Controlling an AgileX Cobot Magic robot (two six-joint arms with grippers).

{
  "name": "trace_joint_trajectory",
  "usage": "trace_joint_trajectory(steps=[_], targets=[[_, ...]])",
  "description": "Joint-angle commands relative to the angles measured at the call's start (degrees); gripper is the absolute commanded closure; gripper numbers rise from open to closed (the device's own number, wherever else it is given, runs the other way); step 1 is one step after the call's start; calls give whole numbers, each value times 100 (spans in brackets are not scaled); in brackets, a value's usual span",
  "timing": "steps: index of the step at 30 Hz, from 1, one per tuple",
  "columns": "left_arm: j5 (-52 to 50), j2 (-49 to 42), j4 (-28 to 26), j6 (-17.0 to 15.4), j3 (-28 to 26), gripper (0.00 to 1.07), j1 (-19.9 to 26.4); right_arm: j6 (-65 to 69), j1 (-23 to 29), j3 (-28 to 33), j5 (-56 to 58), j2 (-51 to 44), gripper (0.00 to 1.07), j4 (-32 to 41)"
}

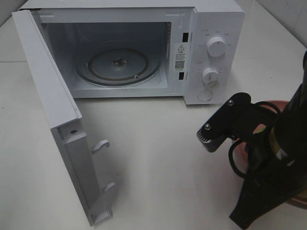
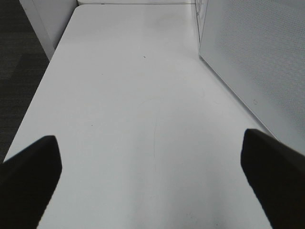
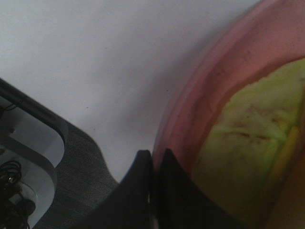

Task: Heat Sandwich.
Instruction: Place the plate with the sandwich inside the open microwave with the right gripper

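Obs. The right end effector [image 3: 153, 164] has its fingers together, tips at the rim of the pink plate [image 3: 200, 90]. The rim runs into the seam between the fingers, so we read this as a pinch on the rim. The contact itself is hidden.

The sandwich [image 3: 248, 143] lies on that plate, just beside the fingertips, with its yellow-green layer showing in the right wrist view. It is squarish, so we note no long axis that matters. The plate is what gets handled.

The left end effector [image 2: 150, 143] has its fingers wide apart with nothing between them. It hangs over the worktop [image 1: 158, 158] beside the open door [image 1: 48, 91], well apart from the plate. The right arm is plainly the nearer one.

Key relation, high view: the plate is at the right edge, in front of the control panel of the microwave [image 1: 216, 19]. The open cavity with its glass turntable [image 1: 117, 64] lies up and to the left of the fingertips. The door is swung out at far left, off that line.

Judgement: the carry must go leftward, then inward, with the plate level so the sandwich does not slide.
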Motion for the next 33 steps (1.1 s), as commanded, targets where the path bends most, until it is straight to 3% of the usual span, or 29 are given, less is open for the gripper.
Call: trace_joint_trajectory(steps=[1,10,33], targets=[[-63,-166,-40,0,11,9,11,0,281,29,80,-52,107,-115],[-63,-166,-40,0,11,9,11,-745,865,29,29,-52,107,-132],[-63,-166,-40,0,11,9,11,-4469,865,29,-705,-52,107,-115]])
